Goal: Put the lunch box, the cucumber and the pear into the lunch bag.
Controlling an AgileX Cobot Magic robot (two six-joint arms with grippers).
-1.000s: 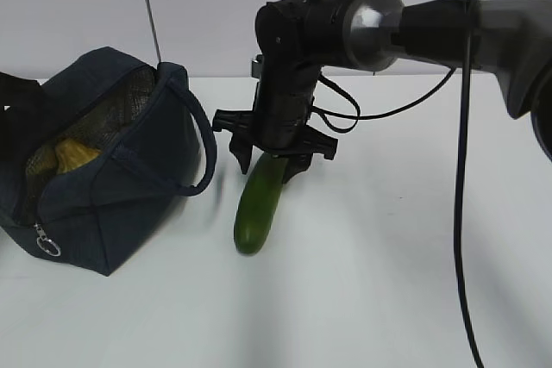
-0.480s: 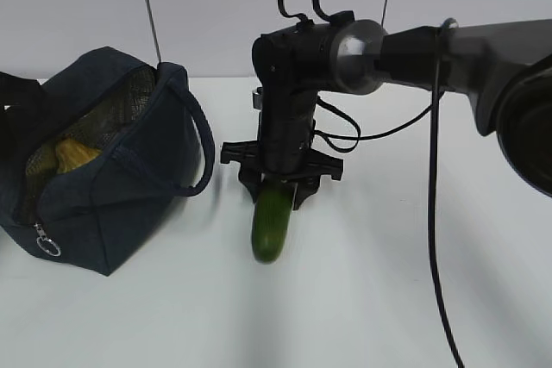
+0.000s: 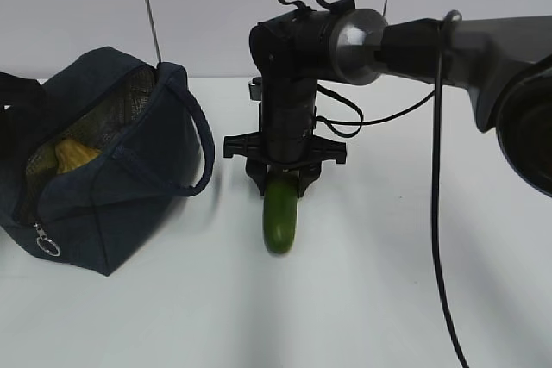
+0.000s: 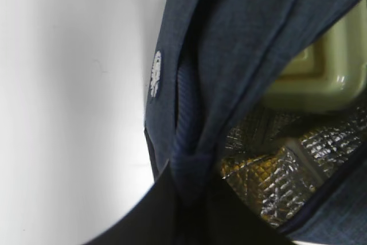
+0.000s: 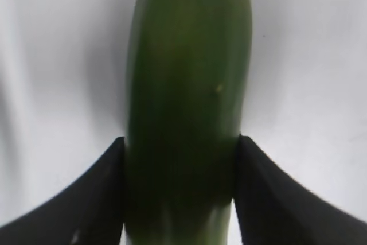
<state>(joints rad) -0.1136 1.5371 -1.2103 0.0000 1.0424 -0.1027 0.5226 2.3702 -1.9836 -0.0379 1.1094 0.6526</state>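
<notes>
Right hand (image 3: 282,183) clamped on cucumber (image 3: 282,217) over the counter (image 3: 371,282). Left hand together on lunch bag (image 3: 103,170) fabric; pear (image 3: 73,154) and lunch box (image 4: 321,73) inside.

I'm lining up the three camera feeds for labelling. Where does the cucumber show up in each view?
Exterior view: the cucumber lies centre frame on the white table, its far end between the right gripper's fingers, right of the lunch bag.
Left wrist view: not in it; only the bag and the lunch box inside.
Right wrist view: fills the middle, running top to bottom between the two black fingers.
Shared landmark: the white table.
</notes>
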